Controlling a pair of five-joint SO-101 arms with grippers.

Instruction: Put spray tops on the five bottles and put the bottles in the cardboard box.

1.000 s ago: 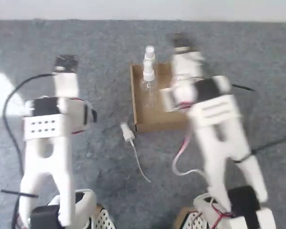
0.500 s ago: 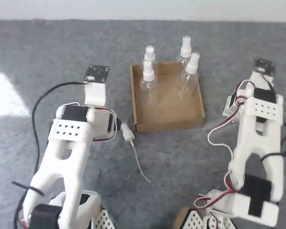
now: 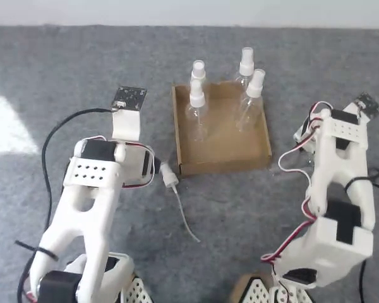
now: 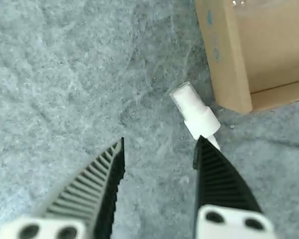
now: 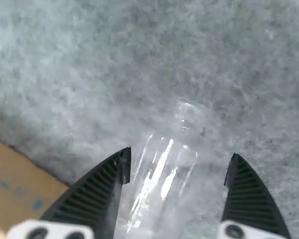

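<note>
Cardboard box [image 3: 221, 166]: open top, mid-table btwn the arms, so either can drop bottles in.
Capped bottles [image 3: 196, 108]: four upright w/ tops on, at the box. Two clearly inside, back two can't tell.
Loose top [image 4: 194, 112]: flat on carpet [image 3: 82, 63], just off box corner, tube trailing.
L gripper [image 4: 160, 141]: fingers spread, low over the top, one tip at its collar. Prob lined up to pinch.
Fifth bottle [image 5: 162, 181]: clear, no top, lying on carpet.
R gripper [image 5: 181, 153]: fingers spread either side of it, nothing pinched. Prob set to grab so the top can go on.

Four capped bottles [image 3: 196, 108] seemingly in box [image 3: 224, 165]; spray top [image 3: 169, 175] outside.
</note>
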